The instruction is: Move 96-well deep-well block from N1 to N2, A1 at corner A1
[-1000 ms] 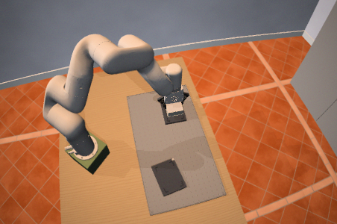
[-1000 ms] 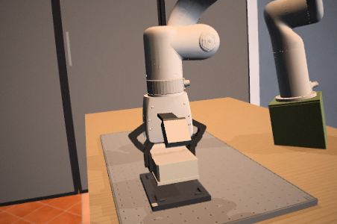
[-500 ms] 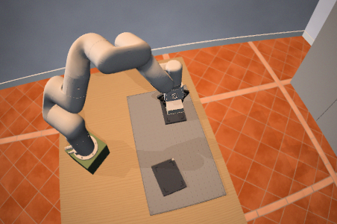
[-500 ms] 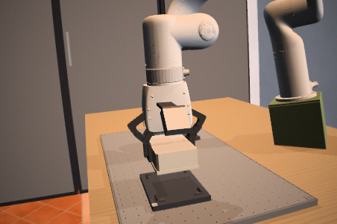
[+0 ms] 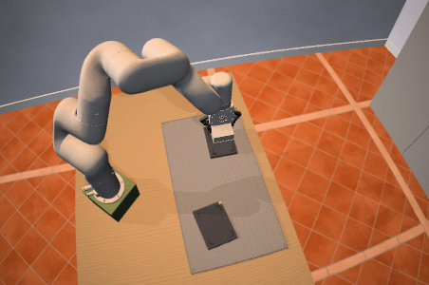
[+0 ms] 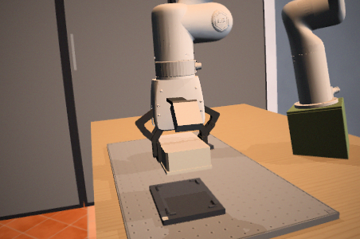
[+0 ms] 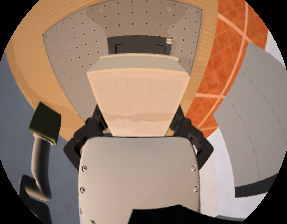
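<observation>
The cream 96-well deep-well block (image 5: 222,132) hangs upright between my gripper's (image 5: 221,125) fingers, which are shut on its two sides. It is lifted clear of the dark plate nest N1 (image 5: 222,147) and hangs directly above it. In the exterior view the block (image 6: 186,155) floats a little above N1 (image 6: 186,200), with the gripper (image 6: 182,149) around it. In the wrist view the block (image 7: 141,99) fills the middle and part of N1 (image 7: 141,44) shows beyond it. The empty dark nest N2 (image 5: 214,224) lies at the near end of the grey mat.
The two nests sit on a grey perforated mat (image 5: 223,190) on a wooden table. The arm's green base block (image 5: 114,197) stands beside the mat and also shows in the exterior view (image 6: 318,129). Grey cabinet doors stand behind the table.
</observation>
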Robot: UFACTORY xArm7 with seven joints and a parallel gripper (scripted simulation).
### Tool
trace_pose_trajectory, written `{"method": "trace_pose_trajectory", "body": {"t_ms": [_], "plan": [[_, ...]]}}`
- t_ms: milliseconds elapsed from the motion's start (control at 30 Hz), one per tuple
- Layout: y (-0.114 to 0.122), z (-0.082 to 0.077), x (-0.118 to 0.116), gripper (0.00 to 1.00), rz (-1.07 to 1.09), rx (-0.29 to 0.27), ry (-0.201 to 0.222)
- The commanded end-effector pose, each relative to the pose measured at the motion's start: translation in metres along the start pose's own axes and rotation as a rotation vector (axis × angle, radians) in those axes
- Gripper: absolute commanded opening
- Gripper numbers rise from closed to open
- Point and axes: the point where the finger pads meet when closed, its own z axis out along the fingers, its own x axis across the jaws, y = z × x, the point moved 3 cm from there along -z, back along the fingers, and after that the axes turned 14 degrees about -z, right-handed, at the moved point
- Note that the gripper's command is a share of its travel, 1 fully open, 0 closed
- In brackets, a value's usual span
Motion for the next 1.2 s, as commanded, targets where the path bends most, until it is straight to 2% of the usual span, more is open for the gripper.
{"method": "trace_pose_trajectory", "body": {"t_ms": [0,633,800,1167], "plan": [[0.000,-0.009,0.001,0.00,0.000,0.001,0.004],[0.002,-0.013,0.000,0.00,-0.033,0.001,0.004],[0.017,-0.013,-0.008,0.00,-0.193,0.001,0.004],[0.046,-0.013,-0.025,0.00,-0.193,0.001,0.004]]}}
